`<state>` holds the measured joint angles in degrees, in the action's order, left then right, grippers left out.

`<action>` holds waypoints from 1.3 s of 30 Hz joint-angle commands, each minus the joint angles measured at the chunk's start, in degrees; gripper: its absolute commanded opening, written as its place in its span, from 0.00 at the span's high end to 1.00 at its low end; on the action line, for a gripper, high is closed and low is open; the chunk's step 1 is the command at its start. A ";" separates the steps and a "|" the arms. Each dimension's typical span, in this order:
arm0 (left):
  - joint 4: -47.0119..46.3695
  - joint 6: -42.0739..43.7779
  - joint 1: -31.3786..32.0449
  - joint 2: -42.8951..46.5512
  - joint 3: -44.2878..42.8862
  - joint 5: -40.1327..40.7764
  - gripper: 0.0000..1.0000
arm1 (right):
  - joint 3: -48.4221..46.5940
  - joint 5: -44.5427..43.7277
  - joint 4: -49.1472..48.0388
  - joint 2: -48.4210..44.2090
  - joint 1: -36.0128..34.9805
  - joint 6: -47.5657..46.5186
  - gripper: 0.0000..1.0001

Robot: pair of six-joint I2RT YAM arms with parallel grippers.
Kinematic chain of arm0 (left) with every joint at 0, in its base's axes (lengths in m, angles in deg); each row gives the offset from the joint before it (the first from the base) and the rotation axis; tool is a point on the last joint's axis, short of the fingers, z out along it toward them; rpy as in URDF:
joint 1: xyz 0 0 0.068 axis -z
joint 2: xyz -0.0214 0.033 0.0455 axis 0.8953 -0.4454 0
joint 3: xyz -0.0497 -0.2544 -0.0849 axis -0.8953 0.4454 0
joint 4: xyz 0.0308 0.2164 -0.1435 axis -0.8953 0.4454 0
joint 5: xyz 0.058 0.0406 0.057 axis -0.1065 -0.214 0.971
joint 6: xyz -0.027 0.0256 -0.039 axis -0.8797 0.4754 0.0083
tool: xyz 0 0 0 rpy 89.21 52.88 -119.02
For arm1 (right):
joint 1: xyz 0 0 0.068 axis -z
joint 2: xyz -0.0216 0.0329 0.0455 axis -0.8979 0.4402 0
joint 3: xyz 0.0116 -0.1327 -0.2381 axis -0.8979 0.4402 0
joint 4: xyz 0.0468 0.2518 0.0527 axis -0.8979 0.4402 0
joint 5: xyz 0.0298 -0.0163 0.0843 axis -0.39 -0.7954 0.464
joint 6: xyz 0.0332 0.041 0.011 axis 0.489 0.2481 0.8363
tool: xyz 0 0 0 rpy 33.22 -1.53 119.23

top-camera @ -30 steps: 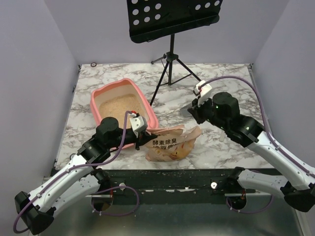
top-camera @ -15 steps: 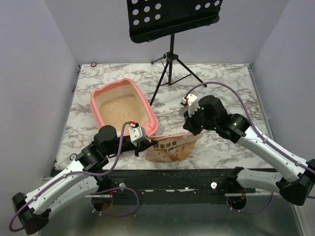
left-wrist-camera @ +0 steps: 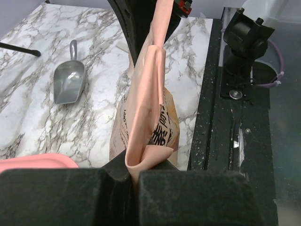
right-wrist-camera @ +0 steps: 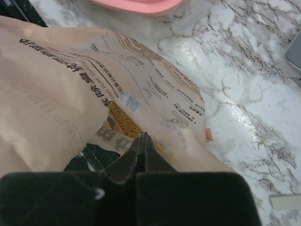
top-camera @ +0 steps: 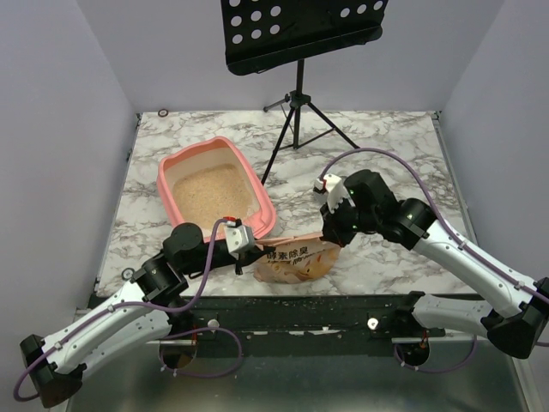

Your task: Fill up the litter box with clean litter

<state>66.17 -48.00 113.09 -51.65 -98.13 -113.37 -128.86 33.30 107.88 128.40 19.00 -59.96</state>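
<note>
Left fingers (left-wrist-camera: 70, 197): clamped on the bag's (top-camera: 296, 260) folded edge | right fingers (right-wrist-camera: 124, 167): shut, holding nothing, at its opposite end | litter box (top-camera: 197, 151): on counter (top-camera: 386, 146), just behind-left of bag | clean litter (top-camera: 210, 189): covers box floor

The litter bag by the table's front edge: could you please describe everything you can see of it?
The litter bag is crinkled, thin orange-tan film printed with dark Chinese characters and small diagrams. It sits slumped on the marble table near the front edge, close beside the near corner of the pink litter box. The left tool is shut on a folded edge; the right tool is shut at the opposite upper corner, not pinching the film.
</note>
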 commanded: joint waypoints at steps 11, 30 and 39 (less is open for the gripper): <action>-1.61 2.07 1.52 -1.83 0.33 5.50 1.00 | -0.81 11.17 9.97 -1.06 0.06 -0.01 0.99; -8.56 1.37 2.05 -2.89 2.70 4.71 1.00 | 5.88 9.17 -0.22 7.82 0.06 6.14 0.87; -9.52 1.19 2.23 0.63 3.23 3.84 1.00 | 5.61 7.14 -5.75 9.49 0.06 8.78 0.42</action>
<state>60.80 -47.10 115.03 -53.18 -95.03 -108.56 -123.79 42.05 104.91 136.44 19.13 -52.62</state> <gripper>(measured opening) 0.014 0.540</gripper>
